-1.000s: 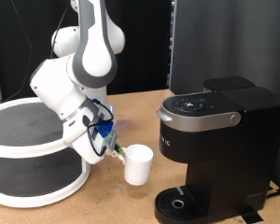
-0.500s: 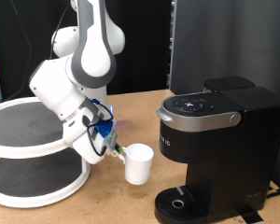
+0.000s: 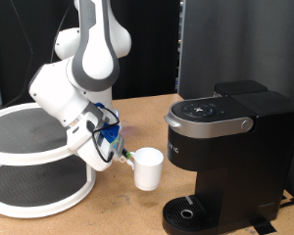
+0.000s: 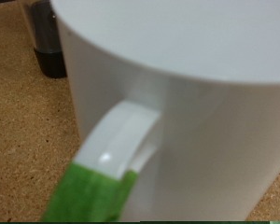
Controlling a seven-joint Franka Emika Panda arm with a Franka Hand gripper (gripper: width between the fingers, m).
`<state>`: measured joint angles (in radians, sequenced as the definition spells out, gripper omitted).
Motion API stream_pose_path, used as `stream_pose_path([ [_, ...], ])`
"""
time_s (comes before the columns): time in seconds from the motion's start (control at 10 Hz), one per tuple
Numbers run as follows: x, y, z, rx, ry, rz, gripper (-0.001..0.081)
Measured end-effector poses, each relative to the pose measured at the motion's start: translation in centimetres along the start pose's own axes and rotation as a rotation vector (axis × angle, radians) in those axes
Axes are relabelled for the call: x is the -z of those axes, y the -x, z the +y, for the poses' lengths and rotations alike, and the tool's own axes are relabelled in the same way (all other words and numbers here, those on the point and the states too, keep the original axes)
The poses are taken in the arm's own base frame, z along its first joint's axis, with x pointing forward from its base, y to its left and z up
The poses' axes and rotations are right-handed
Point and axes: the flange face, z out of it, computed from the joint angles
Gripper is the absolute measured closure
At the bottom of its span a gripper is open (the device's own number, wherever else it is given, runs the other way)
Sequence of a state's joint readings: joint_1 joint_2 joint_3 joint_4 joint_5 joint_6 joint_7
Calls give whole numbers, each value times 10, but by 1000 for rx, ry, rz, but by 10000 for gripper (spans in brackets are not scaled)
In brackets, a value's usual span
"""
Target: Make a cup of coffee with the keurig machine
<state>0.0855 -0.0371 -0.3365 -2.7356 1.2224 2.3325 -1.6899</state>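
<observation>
The white cup [image 3: 147, 169] is just left of the black keurig machine [image 3: 230, 147] in the exterior view, low over the cork table. My gripper [image 3: 124, 157] is at the cup's left side, shut on its handle. In the wrist view the cup [image 4: 196, 112] fills the frame, and green tape wraps the handle [image 4: 121, 140]. The fingers are hidden. The machine's lid is down, and its round drip tray [image 3: 189, 212] is bare. The machine's dark base shows behind the cup in the wrist view [image 4: 47, 42].
A white two-tier round shelf [image 3: 29, 162] stands at the exterior view's left, close behind the arm. A black panel [image 3: 225, 44] rises behind the machine. Bare cork table [image 3: 118, 211] lies in front of the cup.
The gripper and the cup have shifted together slightly down and to the exterior view's right, towards the machine.
</observation>
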Motion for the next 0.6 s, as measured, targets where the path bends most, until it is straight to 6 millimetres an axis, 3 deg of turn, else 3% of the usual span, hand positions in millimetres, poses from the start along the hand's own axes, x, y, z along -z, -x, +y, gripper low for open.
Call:
stream_pose_path([
  [0.6,4,-7,0,-12,-9,-17,740],
])
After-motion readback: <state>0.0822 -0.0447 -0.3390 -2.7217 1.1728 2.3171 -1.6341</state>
